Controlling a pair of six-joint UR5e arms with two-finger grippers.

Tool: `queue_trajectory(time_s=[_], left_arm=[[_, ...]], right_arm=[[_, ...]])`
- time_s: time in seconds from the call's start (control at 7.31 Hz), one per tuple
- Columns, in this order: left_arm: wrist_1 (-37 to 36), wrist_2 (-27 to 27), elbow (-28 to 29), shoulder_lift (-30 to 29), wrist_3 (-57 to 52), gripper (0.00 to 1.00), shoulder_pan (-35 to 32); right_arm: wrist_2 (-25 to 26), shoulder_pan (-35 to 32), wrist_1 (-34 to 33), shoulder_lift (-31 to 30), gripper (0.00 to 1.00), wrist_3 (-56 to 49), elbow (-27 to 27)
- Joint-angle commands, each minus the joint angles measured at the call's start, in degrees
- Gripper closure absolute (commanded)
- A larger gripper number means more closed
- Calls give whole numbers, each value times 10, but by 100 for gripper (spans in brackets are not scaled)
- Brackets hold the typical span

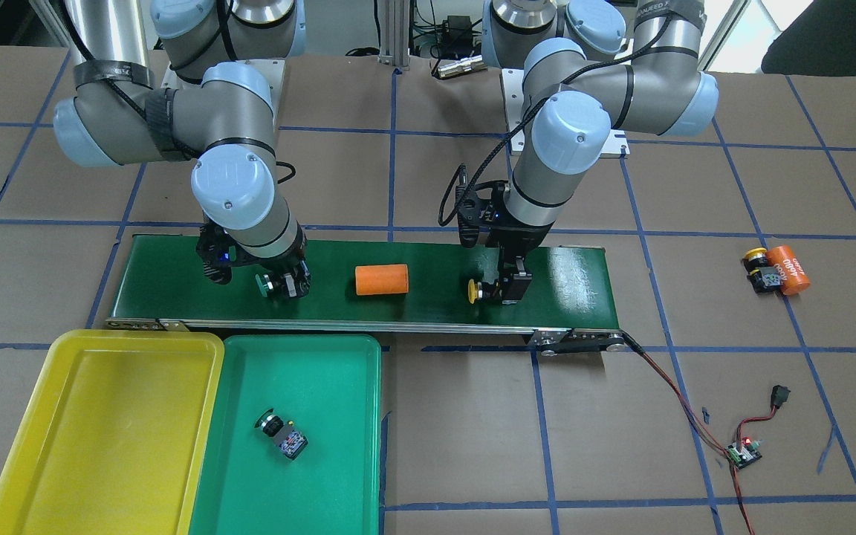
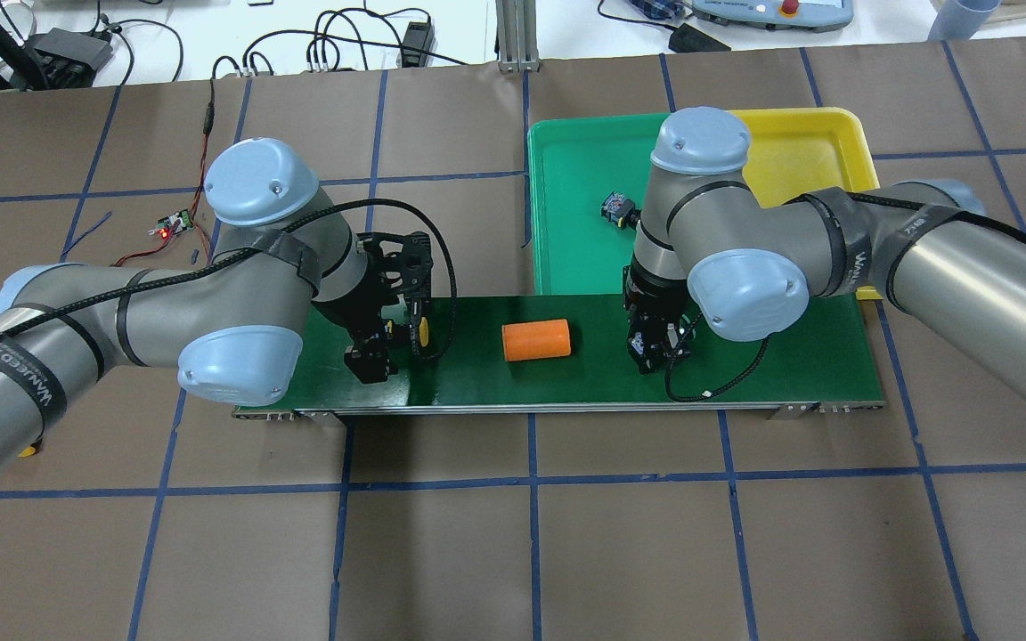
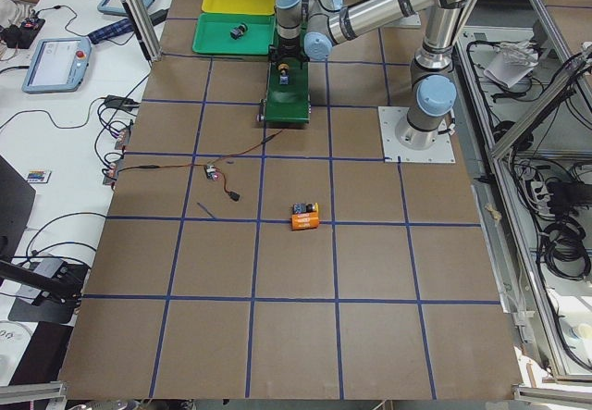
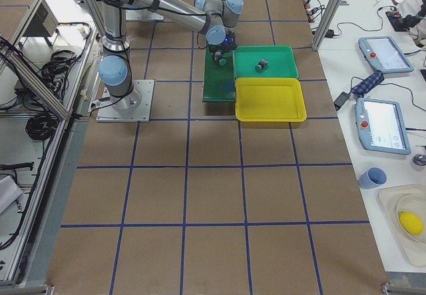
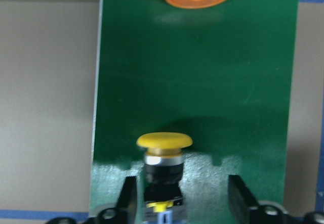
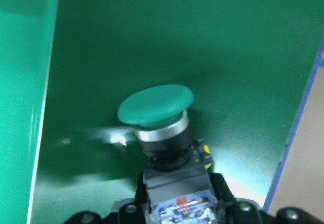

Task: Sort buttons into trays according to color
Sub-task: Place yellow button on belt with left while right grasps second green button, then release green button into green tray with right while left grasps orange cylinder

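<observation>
Left hand (image 5: 182, 183) straddles the yellow button (image 5: 163, 153) on the belt (image 5: 202, 82), unclenched; right hand (image 1: 288, 284) seemingly clamps a green button (image 6: 156, 105).

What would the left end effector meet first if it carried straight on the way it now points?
The yellow button, sitting between the open fingers of the left end effector. Behind it is the conveyor belt; depth is unclear, so both may be met almost together.

Brown table surface (image 2: 513, 552) taped into a blue grid; a white bench (image 4: 403, 175) alongside carries 2 teach pendants (image 4: 383, 125) and a blue cup (image 4: 375, 177), an aluminium post (image 4: 329, 5) beside them.
</observation>
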State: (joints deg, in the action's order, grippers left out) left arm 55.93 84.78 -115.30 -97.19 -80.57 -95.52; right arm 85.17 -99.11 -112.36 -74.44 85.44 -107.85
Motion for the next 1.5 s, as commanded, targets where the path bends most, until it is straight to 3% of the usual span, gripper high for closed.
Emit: queue_trajectory(time_s=[0.0, 0.41, 0.96, 1.09, 1.37], left_arm=[[-6, 13, 3, 21, 39, 0, 81], [-6, 5, -8, 22, 45, 0, 287], [7, 9, -17, -6, 45, 0, 531], [4, 7, -12, -21, 55, 0, 565], [-37, 6, -11, -61, 185, 0, 595]], right_arm=[[3, 1, 0, -3, 100, -7, 25], [13, 3, 1, 5, 100, -8, 57], [29, 1, -39, 70, 100, -93, 145], [30, 1, -44, 74, 100, -138, 145], [7, -3, -83, 79, 100, -160, 145]])
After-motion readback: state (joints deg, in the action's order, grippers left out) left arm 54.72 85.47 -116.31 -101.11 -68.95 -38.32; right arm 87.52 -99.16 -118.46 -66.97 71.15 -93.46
